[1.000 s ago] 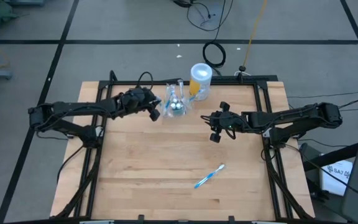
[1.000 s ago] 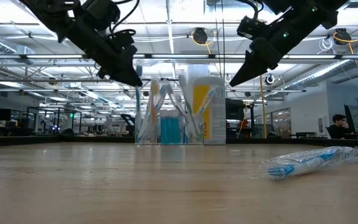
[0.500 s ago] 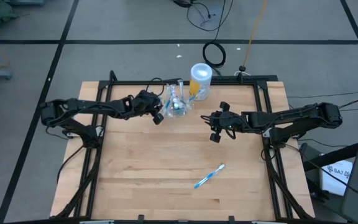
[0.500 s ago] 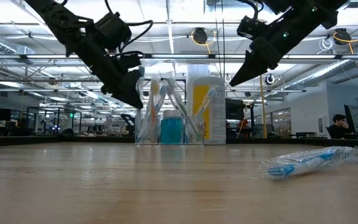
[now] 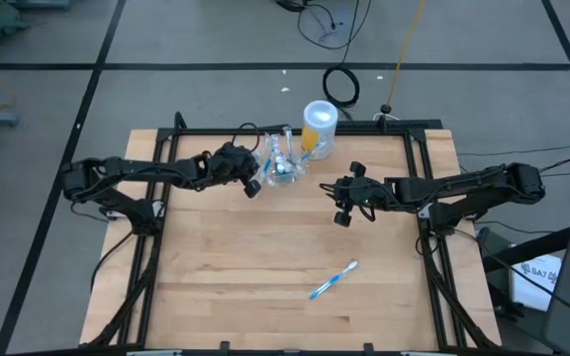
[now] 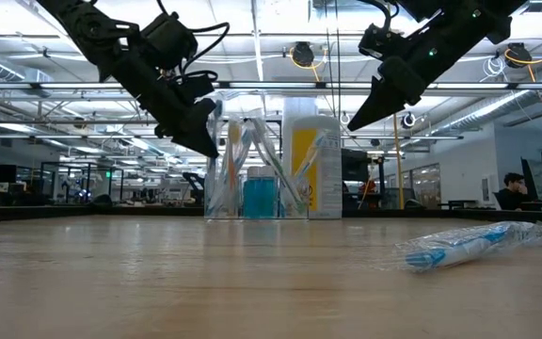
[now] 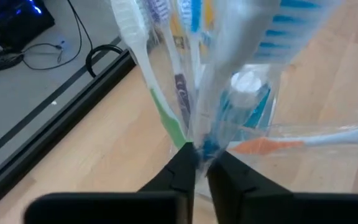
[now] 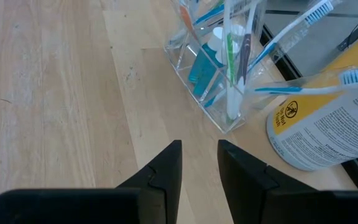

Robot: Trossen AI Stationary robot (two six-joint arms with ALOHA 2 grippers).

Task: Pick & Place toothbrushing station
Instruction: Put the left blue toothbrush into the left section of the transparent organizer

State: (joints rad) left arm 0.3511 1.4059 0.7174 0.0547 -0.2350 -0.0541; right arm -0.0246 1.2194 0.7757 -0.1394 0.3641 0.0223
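The see-through cup (image 5: 281, 166) stands on its base at the table's far middle, with several toothbrushes and a blue tube standing in it; it also shows in the low view (image 6: 257, 169) and the right wrist view (image 8: 219, 68). My left gripper (image 5: 253, 181) is right beside the cup's left side, shut on a see-through-wrapped toothbrush (image 7: 247, 81). My right gripper (image 5: 342, 206) hangs open and empty above the table to the cup's right. Another wrapped toothbrush (image 5: 332, 280) lies flat on the table near the front. My left gripper pinches the wrapped toothbrush between its two fingers. The fingers slant down from the table's left toward the cup. The brush runs up from the fingers toward the left wrist camera, its blue bristle end (image 7: 291, 25) nearest the camera. Whether it touches the cup I cannot tell.
A taller yellow container with a white-blue lid (image 5: 320, 124) stands just behind and right of the cup. The wrapped toothbrush also shows in the low view (image 6: 473, 245). Bare wood lies across the table's middle and left front.
My left gripper has gone a little toward the table's right edge and down, closing on the cup's left side with the wrapped toothbrush still between its fingers. My right gripper has kept still.
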